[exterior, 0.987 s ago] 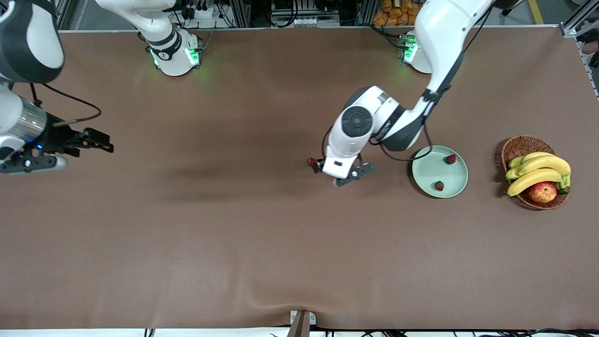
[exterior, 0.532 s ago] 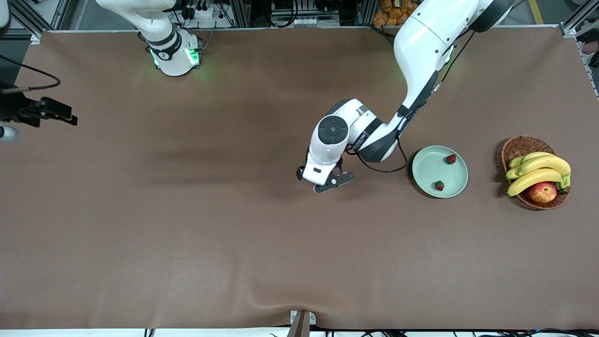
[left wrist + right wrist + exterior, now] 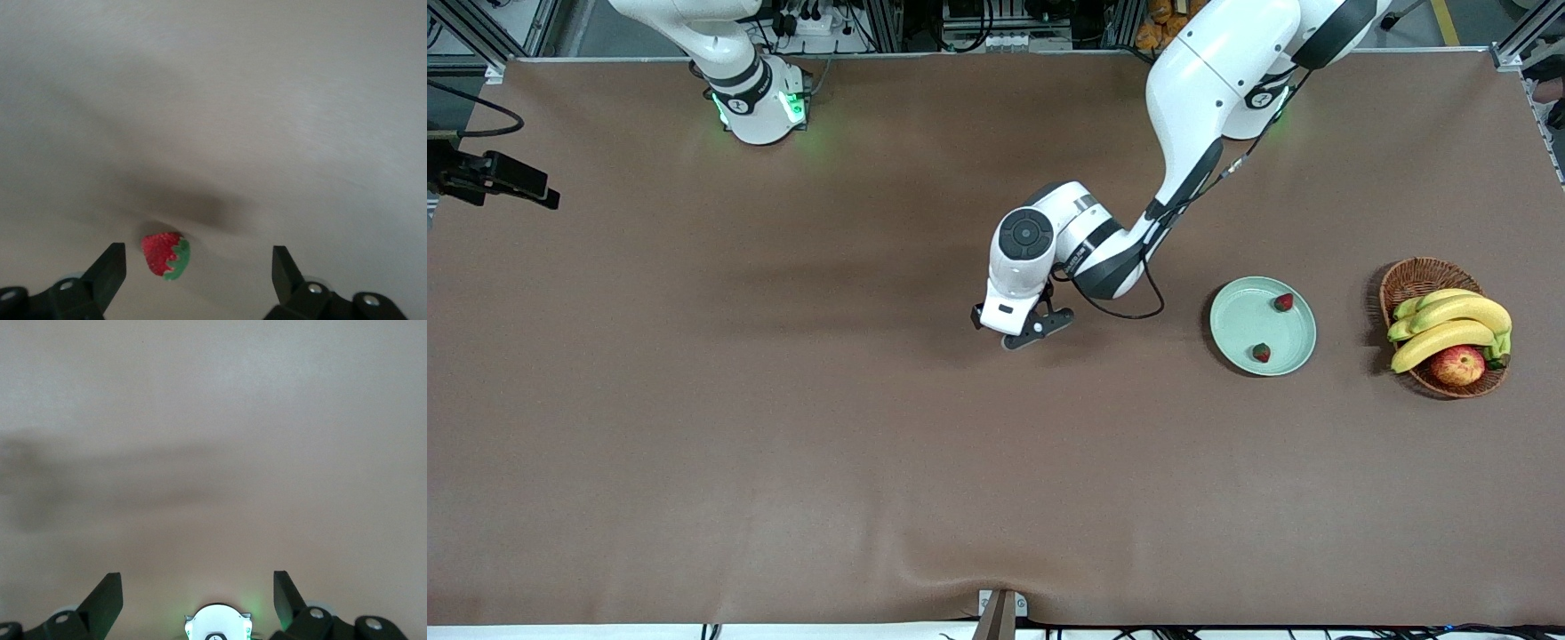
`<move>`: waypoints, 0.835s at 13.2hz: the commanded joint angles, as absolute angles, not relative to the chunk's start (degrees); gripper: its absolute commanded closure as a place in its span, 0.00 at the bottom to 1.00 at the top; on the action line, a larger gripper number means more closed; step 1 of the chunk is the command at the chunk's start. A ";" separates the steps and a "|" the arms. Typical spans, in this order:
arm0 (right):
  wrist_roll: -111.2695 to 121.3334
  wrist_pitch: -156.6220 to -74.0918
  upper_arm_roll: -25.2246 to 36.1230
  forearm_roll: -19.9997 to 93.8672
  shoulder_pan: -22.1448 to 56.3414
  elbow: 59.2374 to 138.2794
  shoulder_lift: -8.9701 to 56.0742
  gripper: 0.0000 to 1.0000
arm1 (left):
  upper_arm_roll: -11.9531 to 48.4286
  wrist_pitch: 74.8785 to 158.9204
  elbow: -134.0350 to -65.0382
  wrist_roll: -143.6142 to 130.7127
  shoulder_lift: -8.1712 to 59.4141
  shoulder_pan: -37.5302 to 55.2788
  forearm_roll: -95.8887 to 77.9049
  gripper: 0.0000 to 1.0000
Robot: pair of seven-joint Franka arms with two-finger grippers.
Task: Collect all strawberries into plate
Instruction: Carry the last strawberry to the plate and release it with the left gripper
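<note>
Over open mid-table, left gripper (image 3: pixel 193 280) straddles a strawberry (image 3: pixel 166 255).

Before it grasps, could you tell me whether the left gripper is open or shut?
Open: the left gripper has its fingers spread wide, the strawberry lying loose between them on the table.

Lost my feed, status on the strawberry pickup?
Left hand open, over the last strawberry on the table. Right hand open, waiting at its end. Two strawberries in plate. Nothing blocking.
</note>
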State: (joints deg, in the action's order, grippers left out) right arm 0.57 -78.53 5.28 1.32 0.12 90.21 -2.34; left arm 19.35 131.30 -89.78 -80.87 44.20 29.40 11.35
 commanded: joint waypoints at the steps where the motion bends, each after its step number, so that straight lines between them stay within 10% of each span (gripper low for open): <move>1: 0.00 -77.78 4.92 0.62 -0.44 90.09 -3.52 0.00 | 18.63 128.94 -89.82 -92.93 44.30 29.62 12.92 0.10; 11: 4.92 -78.05 4.83 0.70 -0.18 85.35 -2.47 0.00 | 17.58 127.62 -93.08 -121.11 44.47 32.96 17.23 0.18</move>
State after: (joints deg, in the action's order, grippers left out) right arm 3.80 -78.60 5.08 1.27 0.12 88.05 -2.98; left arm 18.06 128.32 -93.13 -119.71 44.66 32.93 15.92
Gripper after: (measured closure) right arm 0.000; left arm 0.115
